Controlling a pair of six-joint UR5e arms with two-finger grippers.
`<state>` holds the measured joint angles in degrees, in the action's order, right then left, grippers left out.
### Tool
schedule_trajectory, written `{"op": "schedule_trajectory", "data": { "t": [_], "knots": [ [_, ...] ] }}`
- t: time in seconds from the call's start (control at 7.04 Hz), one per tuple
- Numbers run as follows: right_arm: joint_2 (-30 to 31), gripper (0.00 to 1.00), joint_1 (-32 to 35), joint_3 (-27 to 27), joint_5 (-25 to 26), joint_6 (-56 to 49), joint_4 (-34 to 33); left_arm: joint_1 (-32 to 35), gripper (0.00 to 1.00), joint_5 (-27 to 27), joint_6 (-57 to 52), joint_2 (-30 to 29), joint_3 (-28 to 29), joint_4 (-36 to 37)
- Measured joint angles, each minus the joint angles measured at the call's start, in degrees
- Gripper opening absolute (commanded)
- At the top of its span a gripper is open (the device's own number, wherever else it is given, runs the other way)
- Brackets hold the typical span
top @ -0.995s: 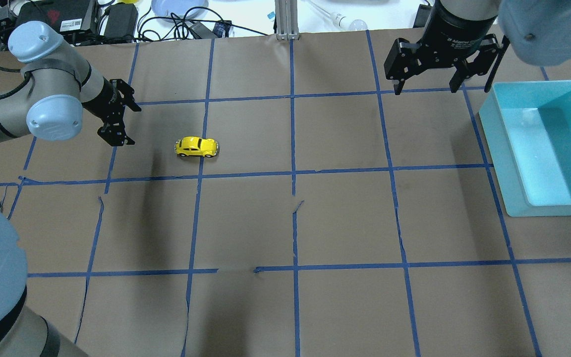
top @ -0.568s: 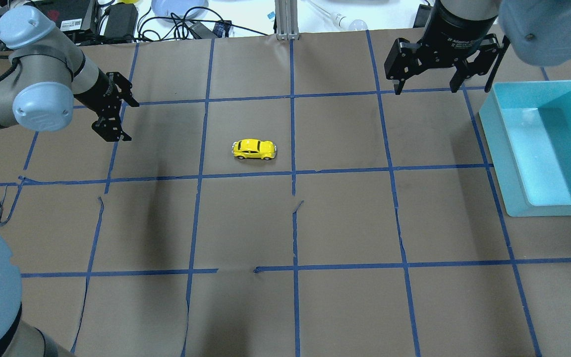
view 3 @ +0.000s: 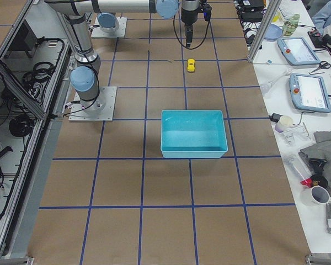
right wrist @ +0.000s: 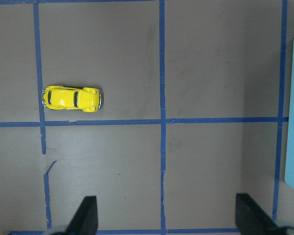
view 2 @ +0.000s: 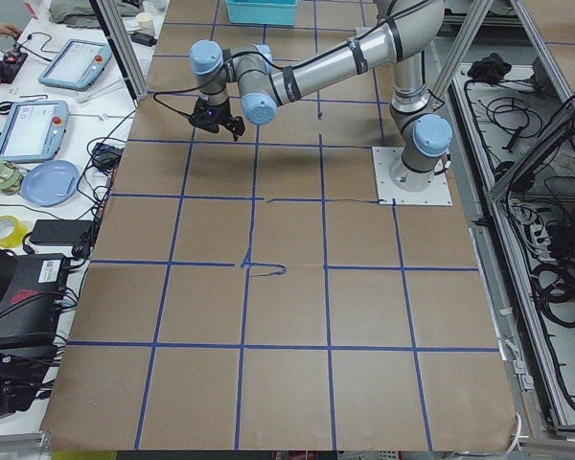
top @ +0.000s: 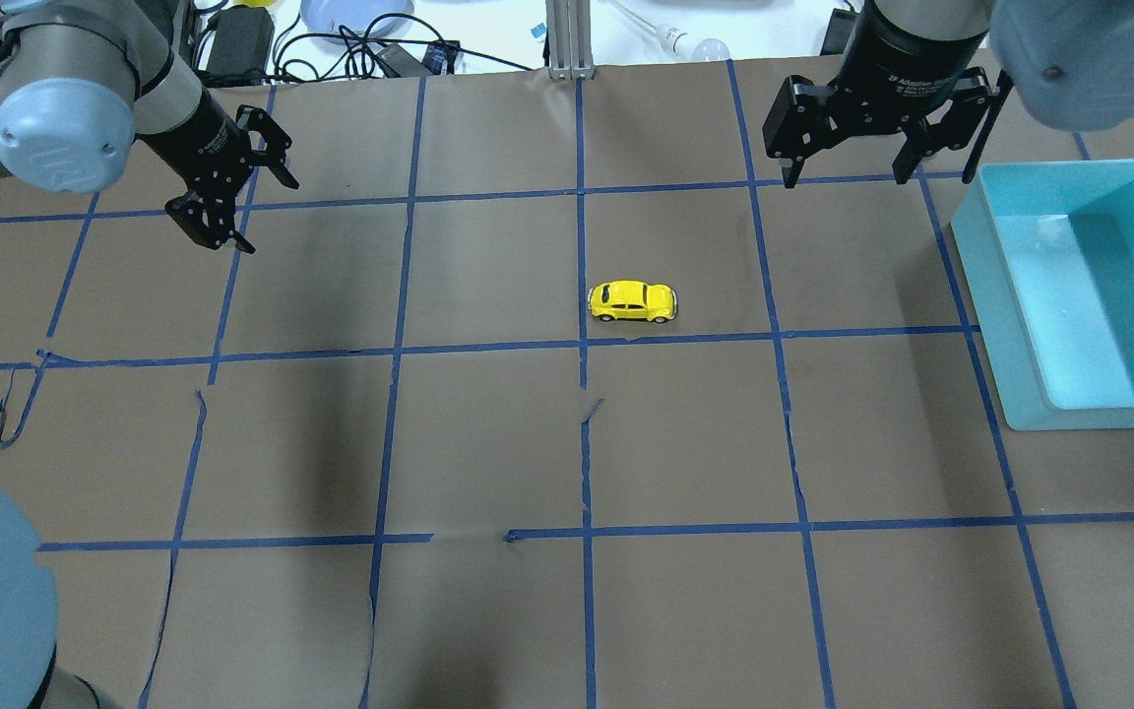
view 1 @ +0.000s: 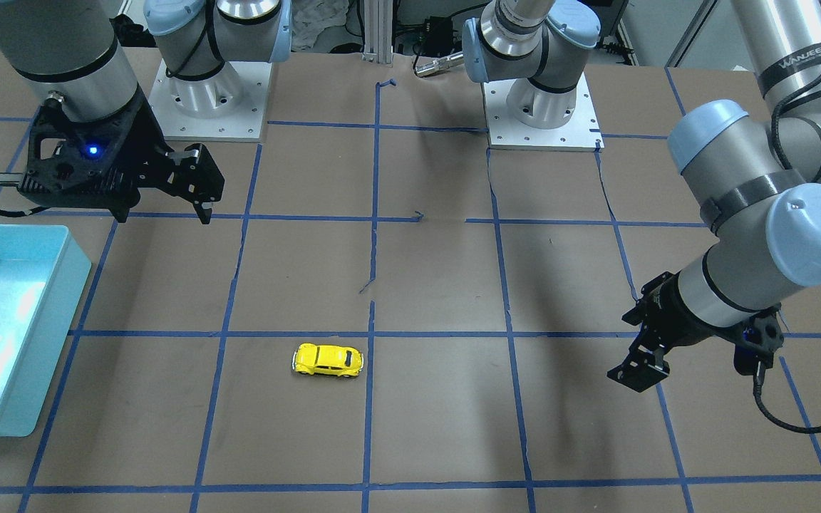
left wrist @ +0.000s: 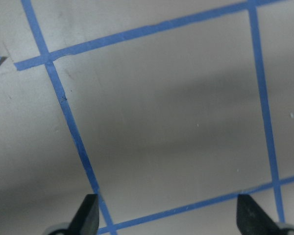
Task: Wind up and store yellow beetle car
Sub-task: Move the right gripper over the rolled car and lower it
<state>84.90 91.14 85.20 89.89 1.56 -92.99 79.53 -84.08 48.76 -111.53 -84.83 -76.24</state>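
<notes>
The yellow beetle car (top: 632, 301) stands on its wheels on the brown table, just right of the centre tape line; it also shows in the front view (view 1: 327, 360), the right side view (view 3: 191, 65) and the right wrist view (right wrist: 72, 98). My left gripper (top: 274, 219) is open and empty, far to the car's left at the back; its wrist view (left wrist: 169, 220) shows only bare table. My right gripper (top: 877, 177) is open and empty, above the table behind and to the right of the car.
A teal bin (top: 995, 295) sits at the table's right edge, empty, also in the front view (view 1: 61, 313). Blue tape lines grid the brown paper, torn in places. Cables and clutter lie beyond the far edge.
The car has rolled to the right, from the left part of the table to just past the centre line. My left gripper has drawn back and away from it. The right arm has not moved.
</notes>
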Motion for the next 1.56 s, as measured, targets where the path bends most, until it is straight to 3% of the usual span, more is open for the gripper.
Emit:
{"op": "schedule_trajectory", "data": {
  "t": [0.43, 0.85, 1.14, 1.56],
  "knots": [
    [-0.02, 1.00, -0.05, -0.25, 0.27, 0.09, 0.40, 5.30, 1.00, -2.46, -25.17, 2.35, 6.06, -11.25],
    [-1.72, 1.00, -0.09, -0.54, 0.59, 0.64, 0.30, 6.81, 1.00, -7.48, -48.40, 6.18, 6.87, -15.59],
    [-6.62, 1.00, 0.10, -0.50, -0.03, 0.56, -2.70, 9.30, 1.00, -8.64, -53.81, 8.89, 6.47, -16.41],
    [-15.89, 1.00, 4.42, -0.45, -2.62, -5.25, -16.07, 12.58, 1.00, -8.25, -55.28, 12.36, 3.83, -16.36]
  ]
}}
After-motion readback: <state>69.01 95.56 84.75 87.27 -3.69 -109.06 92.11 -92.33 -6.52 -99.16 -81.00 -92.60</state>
